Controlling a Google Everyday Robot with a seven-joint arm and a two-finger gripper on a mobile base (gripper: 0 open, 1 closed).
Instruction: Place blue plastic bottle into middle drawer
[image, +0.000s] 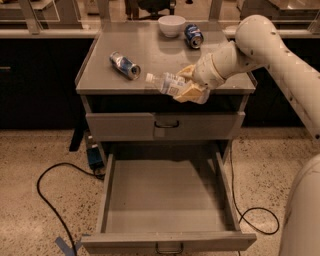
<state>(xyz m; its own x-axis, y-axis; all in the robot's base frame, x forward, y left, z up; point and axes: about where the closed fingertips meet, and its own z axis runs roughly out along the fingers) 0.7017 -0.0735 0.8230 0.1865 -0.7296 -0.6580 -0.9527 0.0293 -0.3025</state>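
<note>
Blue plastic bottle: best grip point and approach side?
Its base end, from the right: the blue plastic bottle lies near-horizontal, white cap pointing left, over the front edge of the cabinet top. The gripper sits there, shut on that end.
</note>
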